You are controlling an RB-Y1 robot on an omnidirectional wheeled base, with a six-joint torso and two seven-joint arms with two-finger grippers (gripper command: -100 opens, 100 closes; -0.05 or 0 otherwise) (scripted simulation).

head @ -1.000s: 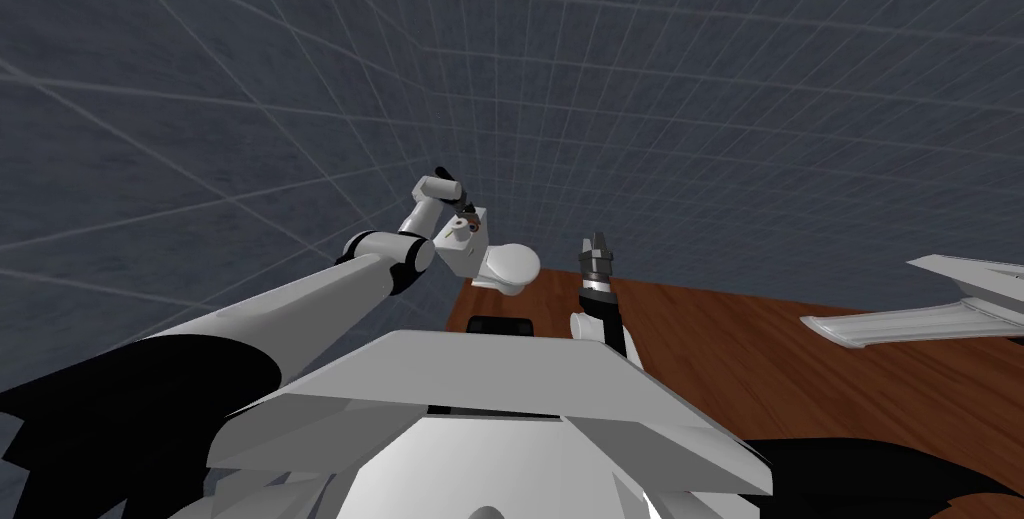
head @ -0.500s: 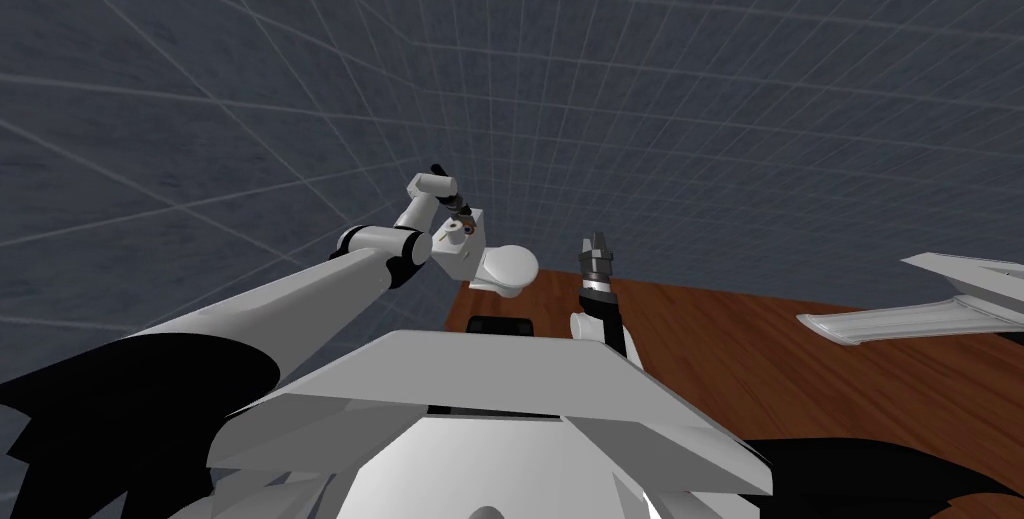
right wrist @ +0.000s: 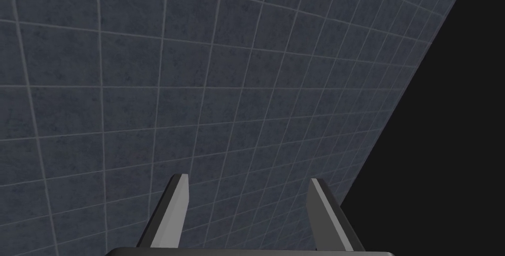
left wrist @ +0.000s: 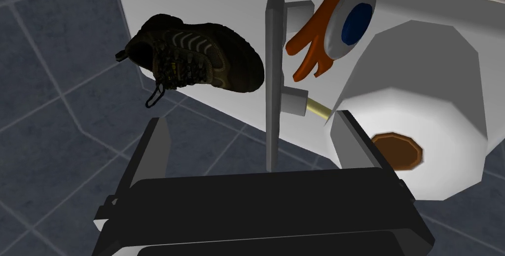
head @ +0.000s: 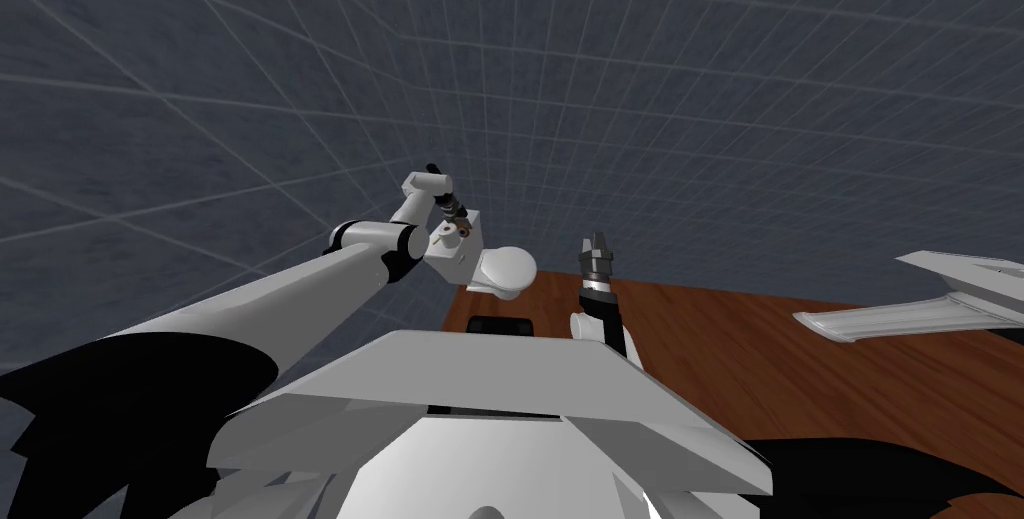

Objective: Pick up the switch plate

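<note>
Left gripper (left wrist: 252, 117) splayed, straddling edge-on switch plate (left wrist: 274, 46), gaps both sides; shoe (left wrist: 197, 60) nearby; right gripper (head: 597, 243) released at three o'clock.

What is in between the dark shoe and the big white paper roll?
The thin grey switch plate, seen edge-on in the left wrist view, stands between the shoe and the roll, with an orange toy on its roll side.

Judged a home bathroom: noted white toilet (head: 505, 268), dark grey tiled walls (head: 600, 93), toilet-paper roll (left wrist: 424, 134), brown wooden floor (head: 800, 363).
</note>
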